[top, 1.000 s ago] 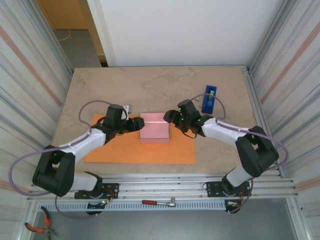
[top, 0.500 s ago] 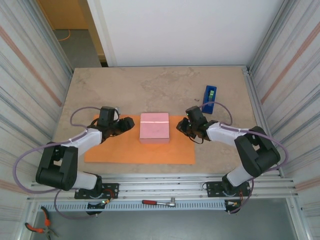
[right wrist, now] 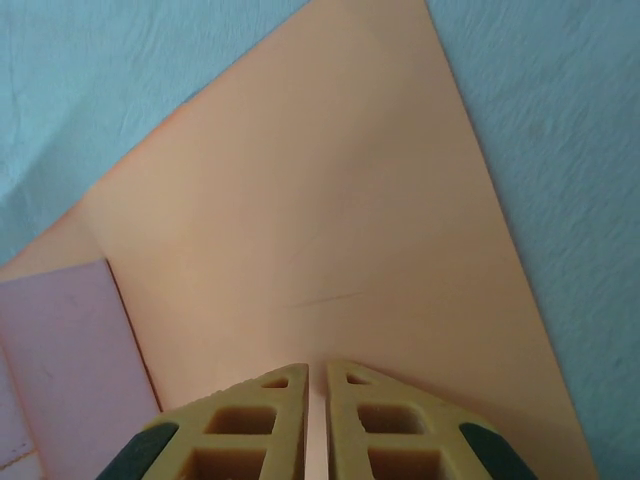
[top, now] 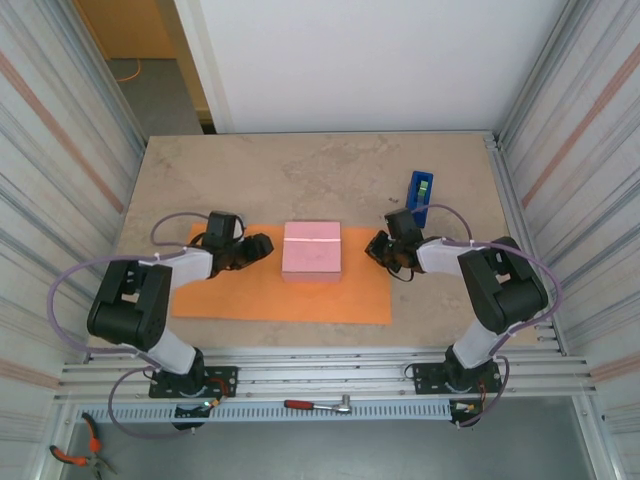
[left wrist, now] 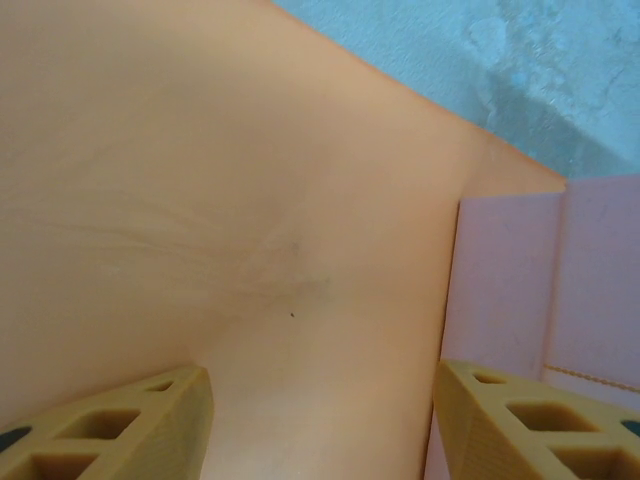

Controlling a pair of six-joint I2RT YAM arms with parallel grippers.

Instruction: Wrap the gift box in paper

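Note:
The pale pink gift box [top: 312,250] lies flat on the back middle of the orange paper [top: 280,298]. My left gripper [top: 262,245] hovers low over the paper just left of the box, apart from it. In the left wrist view its jaws [left wrist: 325,405] stand open over bare paper [left wrist: 250,200], with the box [left wrist: 540,290] beside the right finger. My right gripper [top: 375,245] sits at the paper's right edge, a short gap from the box. The right wrist view shows it [right wrist: 317,378] shut with nothing between the fingers, above the paper [right wrist: 330,200], the box [right wrist: 60,340] at lower left.
A blue tape dispenser [top: 419,197] stands upright behind the right gripper. The stone-look table [top: 300,170] has corrugated walls left and right. The paper's far right corner [right wrist: 420,10] lies on the bare table [right wrist: 560,120].
Both grippers have drawn back outward from the box's sides, the left to the left and the right to the right. The box and paper now sit slightly farther back on the table.

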